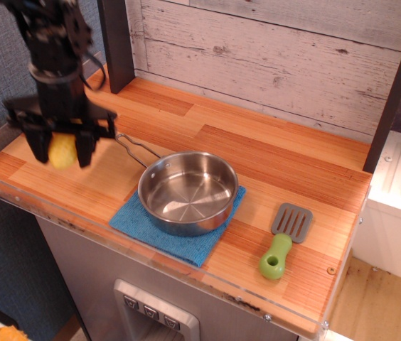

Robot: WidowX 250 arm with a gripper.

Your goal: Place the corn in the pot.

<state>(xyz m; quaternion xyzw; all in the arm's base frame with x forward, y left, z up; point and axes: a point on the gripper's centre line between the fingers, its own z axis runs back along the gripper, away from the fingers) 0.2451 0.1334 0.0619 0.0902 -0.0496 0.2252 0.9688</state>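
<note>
Whitewashed plank wall point(271, 57), wooden counter point(271, 153) — grey carpet point(1, 92)

one corn point(62, 151), one pot point(187, 192), one spatula point(285, 240), one blue cloth point(179, 237)
</note>
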